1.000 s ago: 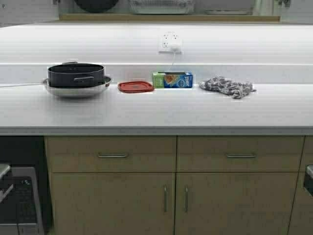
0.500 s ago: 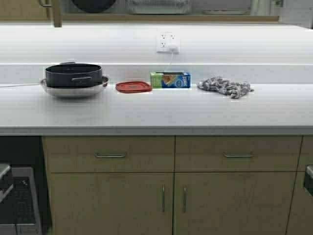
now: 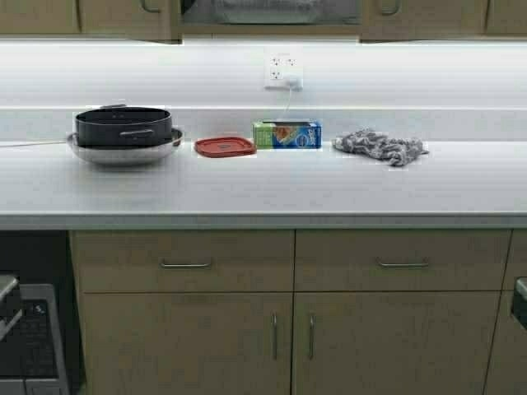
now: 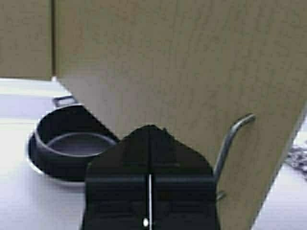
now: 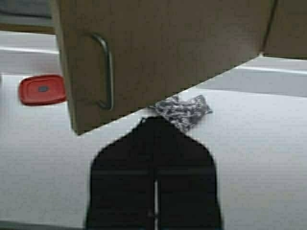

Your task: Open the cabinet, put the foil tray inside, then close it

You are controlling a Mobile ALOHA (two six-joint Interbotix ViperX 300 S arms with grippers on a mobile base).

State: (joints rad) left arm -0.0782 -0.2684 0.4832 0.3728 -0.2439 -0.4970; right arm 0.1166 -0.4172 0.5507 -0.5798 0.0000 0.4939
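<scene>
In the high view, nearest the robot, the base cabinets (image 3: 189, 329) fill the six o'clock half. Above them the white counter (image 3: 263, 185) carries the black pot (image 3: 123, 126) at about ten o'clock, the red lid (image 3: 226, 146) and a small box (image 3: 286, 134) nearer the middle, and a crumpled cloth (image 3: 381, 146) towards two o'clock. None of these has been disturbed, though the whole scene has slid a little, so the base has probably crept. The change lies at twelve o'clock. A second ago the cabinet (image 3: 123, 16) stood wide open, and now its two doors have swung in from eleven and one o'clock, leaving only a central gap. Through that gap the foil tray (image 3: 268, 12) shows on the shelf inside. Neither arm appears in the high view. The wrist views show the left gripper (image 4: 149, 132) with fingers pressed together, nosed up against the left door beside its handle (image 4: 232, 139). The right gripper (image 5: 153, 122), fingers likewise together, sits just below the right door's edge near the handle (image 5: 106, 72). The tray is placed, and closing appears well under way but unfinished.
</scene>
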